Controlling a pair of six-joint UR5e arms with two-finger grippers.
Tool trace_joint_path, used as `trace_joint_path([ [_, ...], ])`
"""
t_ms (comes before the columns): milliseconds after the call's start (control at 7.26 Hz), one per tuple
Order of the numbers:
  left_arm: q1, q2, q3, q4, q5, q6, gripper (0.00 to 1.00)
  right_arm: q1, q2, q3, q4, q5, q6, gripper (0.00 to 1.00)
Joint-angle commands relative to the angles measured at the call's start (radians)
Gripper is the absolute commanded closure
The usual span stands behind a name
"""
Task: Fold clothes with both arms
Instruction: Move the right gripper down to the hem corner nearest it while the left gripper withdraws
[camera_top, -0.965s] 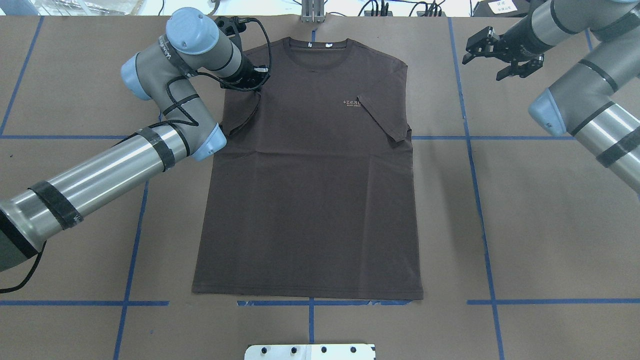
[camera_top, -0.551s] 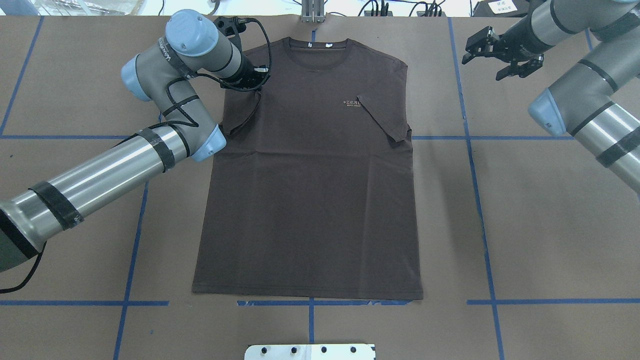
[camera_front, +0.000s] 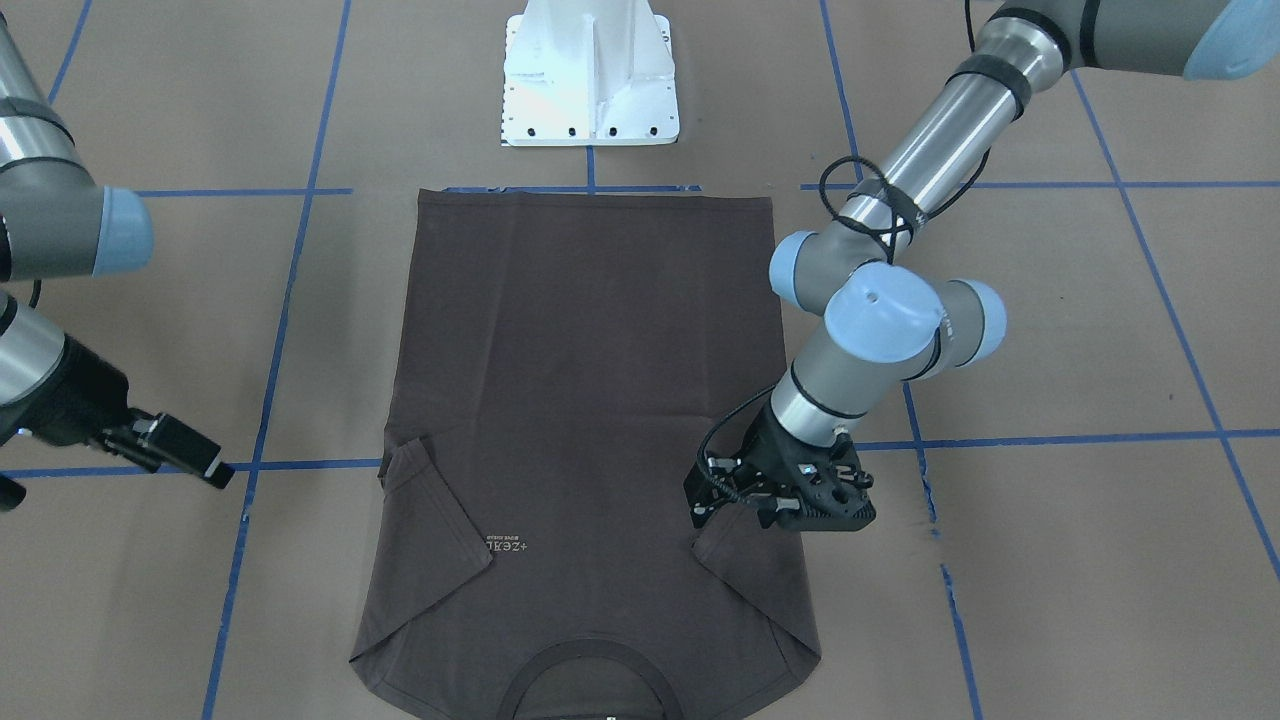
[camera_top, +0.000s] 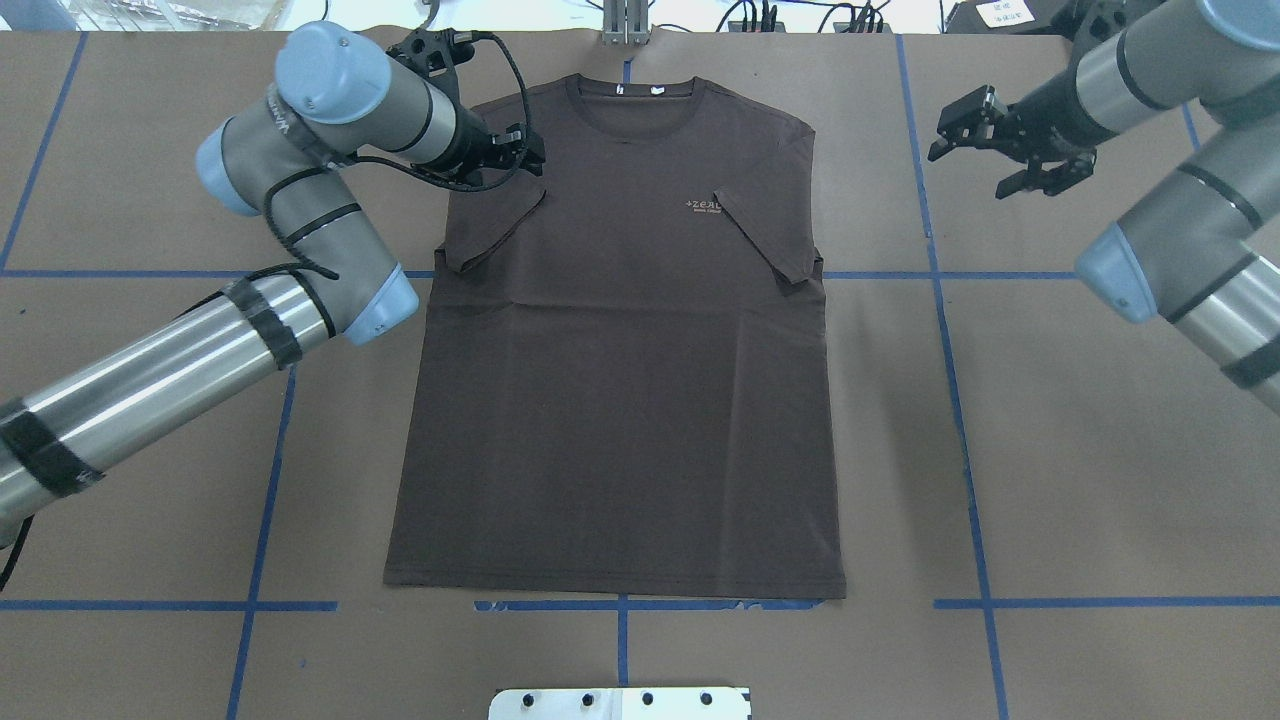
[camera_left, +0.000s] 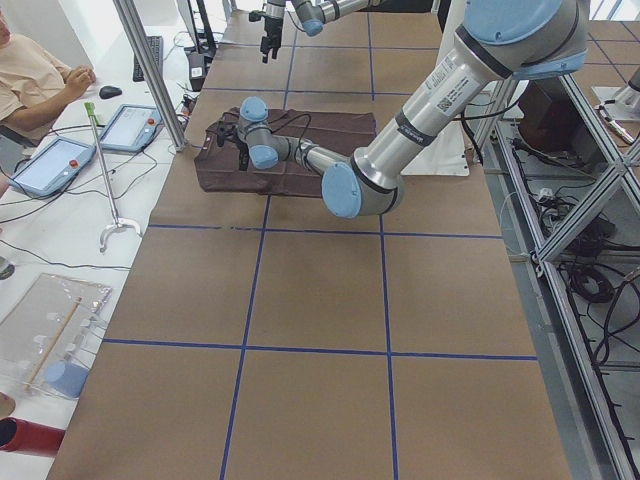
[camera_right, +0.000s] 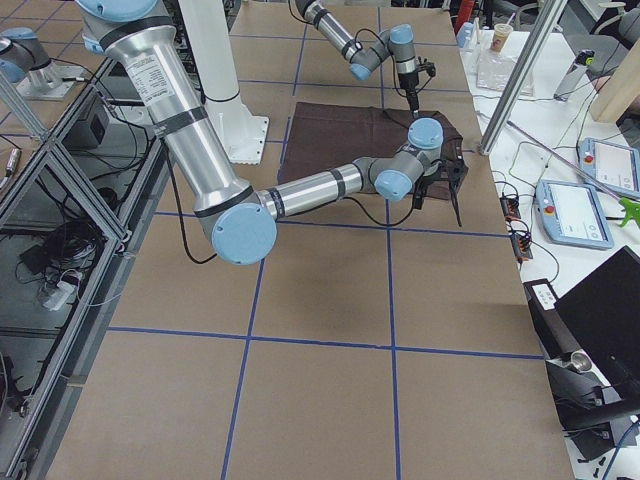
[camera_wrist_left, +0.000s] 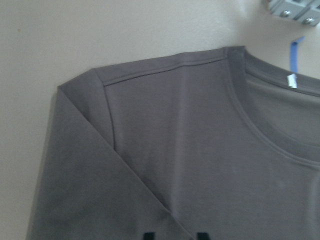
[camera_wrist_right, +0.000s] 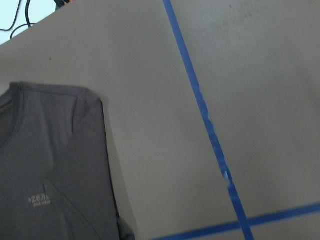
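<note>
T-shirt (camera_top: 620, 400) lies flat and front up mid tabletop (camera_top: 1100, 450), collar (camera_top: 635, 90) at the far edge from the robot, both sleeves (camera_top: 770, 235) folded in over the chest. We see the left tool (camera_top: 525, 155) just above the shirt's shoulder on its own side. Only two dark tips show in its wrist view, so its jaws look parted, holding nothing. Right tool (camera_top: 966, 172) hangs over bare tabletop, well clear of the shirt, jaws spread, empty.
</note>
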Motion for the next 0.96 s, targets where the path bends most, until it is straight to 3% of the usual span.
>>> trace_joint_path([
  [0, 0.003, 0.219, -0.299, 0.006, -0.045, 0.001, 0.16, -0.103, -0.168, 0.274, -0.106, -0.046, 0.100, 0.00],
  [138, 0.004, 0.250, -0.342, 0.009, -0.048, -0.001, 0.15, -0.194, -0.225, 0.360, -0.137, -0.125, 0.143, 0.00],
  [413, 0.003, 0.310, -0.395, 0.004, -0.125, -0.004, 0.15, -0.476, -0.275, 0.529, -0.234, -0.402, 0.383, 0.01],
  [551, 0.001, 0.330, -0.416, 0.004, -0.098, -0.002, 0.13, -0.623, -0.273, 0.577, -0.335, -0.540, 0.489, 0.04],
  [689, 0.001, 0.346, -0.432, 0.004, -0.079, -0.004, 0.12, -0.746, -0.266, 0.581, -0.358, -0.662, 0.655, 0.06],
  [827, 0.001, 0.349, -0.438, 0.004, -0.076, -0.004, 0.02, -0.852, -0.270, 0.579, -0.363, -0.757, 0.772, 0.11],
])
